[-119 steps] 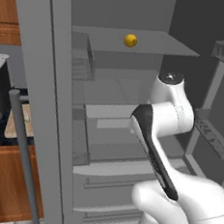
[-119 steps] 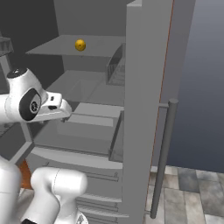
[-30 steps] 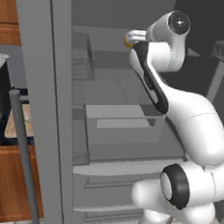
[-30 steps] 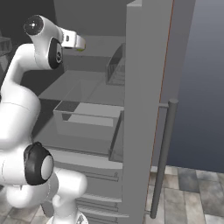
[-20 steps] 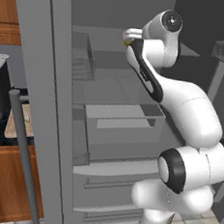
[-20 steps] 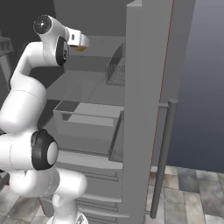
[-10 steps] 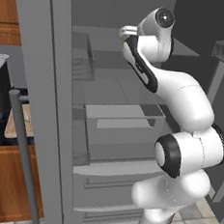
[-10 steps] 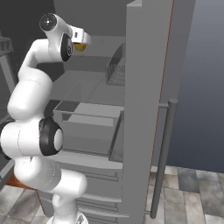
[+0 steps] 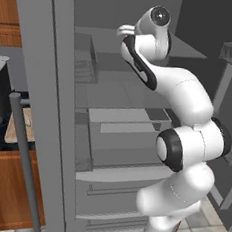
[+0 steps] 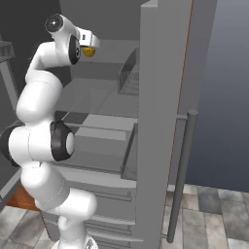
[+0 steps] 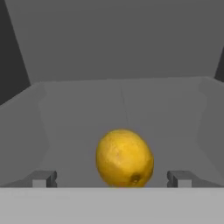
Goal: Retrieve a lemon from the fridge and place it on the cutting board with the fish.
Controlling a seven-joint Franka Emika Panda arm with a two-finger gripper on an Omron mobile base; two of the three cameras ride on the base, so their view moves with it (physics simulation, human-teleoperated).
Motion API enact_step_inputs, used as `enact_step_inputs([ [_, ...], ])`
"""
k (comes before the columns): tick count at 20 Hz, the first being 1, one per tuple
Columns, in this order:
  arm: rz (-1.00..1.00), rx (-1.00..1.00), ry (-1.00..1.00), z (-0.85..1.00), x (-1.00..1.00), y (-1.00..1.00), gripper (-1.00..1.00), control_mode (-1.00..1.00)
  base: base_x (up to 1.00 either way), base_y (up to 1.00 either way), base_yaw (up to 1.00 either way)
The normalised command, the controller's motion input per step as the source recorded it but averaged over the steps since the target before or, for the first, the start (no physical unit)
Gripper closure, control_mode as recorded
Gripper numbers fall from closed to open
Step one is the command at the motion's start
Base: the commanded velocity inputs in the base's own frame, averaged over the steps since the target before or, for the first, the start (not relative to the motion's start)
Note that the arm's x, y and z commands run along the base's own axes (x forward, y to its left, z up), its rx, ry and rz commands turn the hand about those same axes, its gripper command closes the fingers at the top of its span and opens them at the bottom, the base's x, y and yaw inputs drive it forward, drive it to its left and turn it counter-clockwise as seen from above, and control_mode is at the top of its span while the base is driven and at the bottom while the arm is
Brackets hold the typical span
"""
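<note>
Reaching deeper into the fridge (image 10: pixel 160 121) than a second ago, my hand (image 11: pixel 111 178) is spread wide, fingertips (image 11: pixel 43 178) flanking the lemon (image 11: pixel 124 158) on its shelf.

The lemon (image 11: pixel 124 158) is yellow-orange with a dark speck, perhaps its stem; the fridge (image 9: pixel 48 106) grey.

Flat, even rendered light, dim grey inside the fridge (image 9: pixel 118 63), soft shadows, no glare, slightly blurred.
</note>
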Motion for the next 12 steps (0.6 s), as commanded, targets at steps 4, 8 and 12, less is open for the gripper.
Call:
enact_step_inputs([
  [4,0.00,0.00,0.06,0.00,0.25,0.00,-1.00,-1.00,0.00,0.00,0.00],
  [8,0.00,0.00,0.05,-0.02,0.18,0.00,-1.00,-1.00,0.00,0.00,0.00],
  [12,0.00,0.00,0.01,-0.15,0.05,-0.01,-1.00,-1.00,0.00,0.00,0.00],
])
